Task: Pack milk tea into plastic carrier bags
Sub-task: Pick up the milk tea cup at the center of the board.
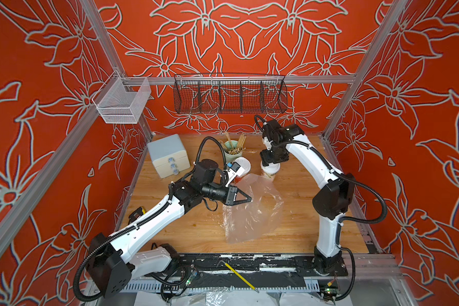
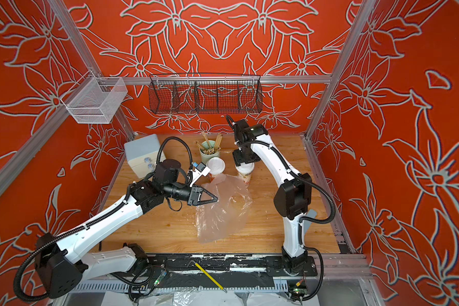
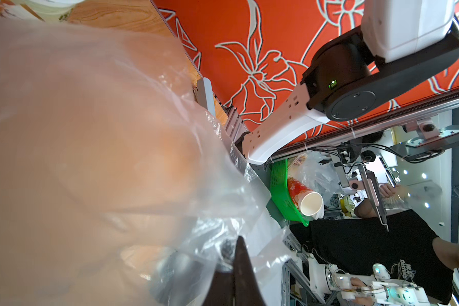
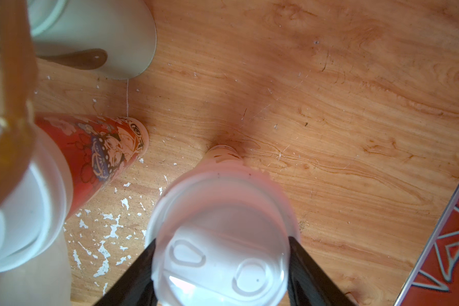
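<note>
Clear bag (image 3: 90,132) is clenched in the left jaws, right jaws grasp the cream cup (image 4: 217,246) at its top, but it and the red cup (image 4: 104,148) both stand on the surface (image 4: 329,106) outside the bag, nothing packed yet

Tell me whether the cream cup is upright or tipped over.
Upright. The cream cup stands on its base on the wooden table, its white dome lid facing straight up at the right wrist camera.
</note>
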`<state>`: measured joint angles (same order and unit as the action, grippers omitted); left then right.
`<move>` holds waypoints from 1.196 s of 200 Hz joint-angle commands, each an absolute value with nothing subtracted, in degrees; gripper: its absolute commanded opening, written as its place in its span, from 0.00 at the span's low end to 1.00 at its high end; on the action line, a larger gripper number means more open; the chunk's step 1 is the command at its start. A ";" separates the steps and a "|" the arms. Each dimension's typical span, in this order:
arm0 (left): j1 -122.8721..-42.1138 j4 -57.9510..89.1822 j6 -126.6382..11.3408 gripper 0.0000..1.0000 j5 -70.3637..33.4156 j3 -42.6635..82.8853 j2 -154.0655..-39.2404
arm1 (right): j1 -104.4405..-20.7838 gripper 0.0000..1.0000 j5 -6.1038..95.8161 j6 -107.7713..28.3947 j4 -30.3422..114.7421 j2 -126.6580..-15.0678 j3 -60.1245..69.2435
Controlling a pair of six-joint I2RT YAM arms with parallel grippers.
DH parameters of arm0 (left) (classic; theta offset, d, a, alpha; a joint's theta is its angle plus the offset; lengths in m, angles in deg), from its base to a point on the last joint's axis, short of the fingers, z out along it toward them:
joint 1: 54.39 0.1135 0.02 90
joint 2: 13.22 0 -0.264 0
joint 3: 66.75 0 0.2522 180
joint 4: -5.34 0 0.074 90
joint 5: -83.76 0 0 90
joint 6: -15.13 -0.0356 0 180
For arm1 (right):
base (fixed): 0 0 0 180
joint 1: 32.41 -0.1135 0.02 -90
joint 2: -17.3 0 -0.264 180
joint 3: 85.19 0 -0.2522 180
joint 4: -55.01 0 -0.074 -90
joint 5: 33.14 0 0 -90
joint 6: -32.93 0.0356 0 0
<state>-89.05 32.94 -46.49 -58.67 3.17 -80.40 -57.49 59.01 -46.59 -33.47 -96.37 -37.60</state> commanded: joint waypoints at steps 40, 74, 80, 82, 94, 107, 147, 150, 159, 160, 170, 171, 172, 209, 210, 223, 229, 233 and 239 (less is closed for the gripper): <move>-88.14 29.88 -45.84 0.00 -60.13 1.68 -78.91 | -57.28 0.08 60.36 -48.00 -39.81 -95.99 -45.27; -87.81 29.27 -45.75 0.00 -60.12 1.24 -79.08 | -57.28 0.00 60.25 -48.34 -42.76 -95.36 -50.27; -87.79 29.14 -45.77 0.00 -60.14 1.15 -79.13 | -57.28 0.00 60.05 -48.32 -43.22 -95.21 -51.10; -87.79 29.06 -45.73 0.00 -60.19 1.15 -79.14 | -57.28 0.00 59.96 -48.36 -43.37 -95.13 -51.37; -87.71 28.90 -45.67 0.00 -60.21 1.00 -79.48 | -57.26 0.00 59.76 -48.30 -44.31 -94.61 -52.93; -87.62 28.62 -45.65 0.00 -60.28 0.96 -79.65 | -57.28 0.00 59.59 -48.20 -44.76 -93.54 -53.98; -87.38 27.65 -45.77 0.00 -60.80 0.78 -80.81 | -57.28 0.00 58.13 -47.58 -45.68 -89.66 -56.39; -87.36 27.65 -45.73 0.00 -60.82 0.76 -80.89 | -57.28 0.00 57.96 -47.50 -45.85 -89.56 -56.67; -87.36 27.41 -45.73 0.00 -60.82 0.73 -81.24 | -57.28 0.00 57.54 -47.34 -46.53 -88.95 -57.66; -87.36 27.34 -45.75 0.00 -60.82 0.72 -81.33 | -57.28 0.00 57.55 -47.37 -46.58 -88.87 -57.78; -87.27 27.02 -45.76 0.00 -61.06 0.75 -81.77 | -57.28 0.00 57.30 -47.23 -47.19 -88.03 -58.49; -87.27 27.01 -45.68 0.00 -61.08 0.73 -81.78 | -57.28 0.00 57.25 -47.23 -47.22 -87.97 -58.55; -87.27 26.97 -45.68 0.00 -61.13 0.76 -81.82 | -57.28 0.00 57.19 -47.19 -47.20 -87.89 -58.67; -87.19 25.90 -45.68 0.00 -61.53 0.80 -82.92 | -57.28 0.00 55.07 -46.23 -46.93 -83.65 -59.57; -87.14 25.84 -45.64 0.00 -61.53 0.80 -83.01 | -57.28 0.00 54.95 -46.25 -46.92 -83.53 -59.57; -87.09 25.23 -45.54 0.00 -61.67 0.80 -83.35 | -57.28 0.00 54.36 -45.99 -46.95 -82.18 -59.92; -87.09 24.98 -45.50 0.00 -61.68 0.80 -83.51 | -57.28 0.00 54.06 -45.93 -46.95 -81.58 -59.95; -87.09 24.84 -45.45 0.00 -61.78 0.80 -83.66 | -57.28 0.00 53.76 -45.79 -46.96 -81.20 -59.99; -87.09 24.45 -45.41 0.00 -61.92 0.80 -83.81 | -57.28 0.00 53.32 -45.63 -47.08 -80.70 -60.10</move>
<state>-87.47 27.30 -45.88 -60.22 1.09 -82.96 -57.49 55.80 -46.66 -45.82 -83.29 -58.10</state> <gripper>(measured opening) 0.047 0.695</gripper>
